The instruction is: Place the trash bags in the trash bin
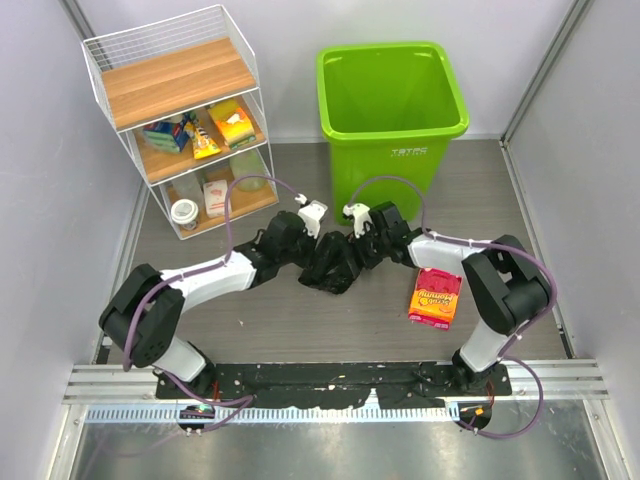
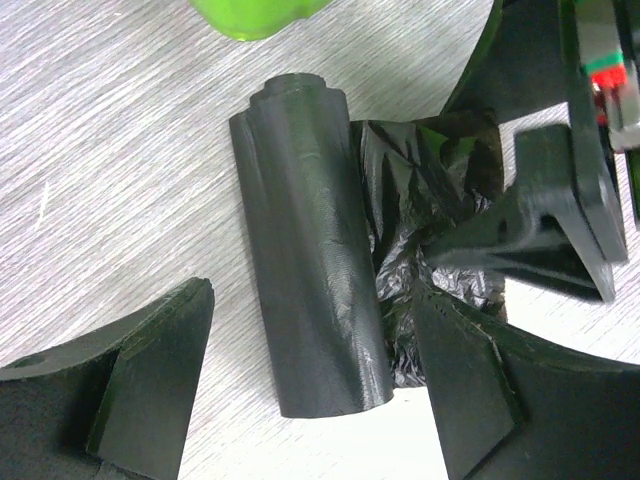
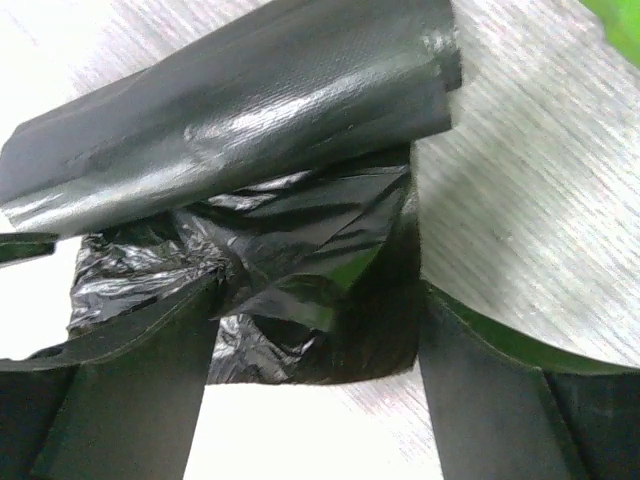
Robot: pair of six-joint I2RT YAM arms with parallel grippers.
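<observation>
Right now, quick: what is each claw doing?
Left claw: open, straddling the tight black plastic roll, not gripping it.
Right claw: open, crumpled trash bag between its fingers, not clamped.

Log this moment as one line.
left end effector: open, astride black roll | right end effector: open, astride trash bag | trash bin: empty

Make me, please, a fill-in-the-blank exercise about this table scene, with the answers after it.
1. The trash bin is ___ in colour.
2. The left gripper stands ___ around the rolled black cylinder.
3. The crinkled trash bags lie on the ___, outside the bin.
4. The white wire shelf has ___ wooden levels.
Missing words: green; open; table; three.
</observation>
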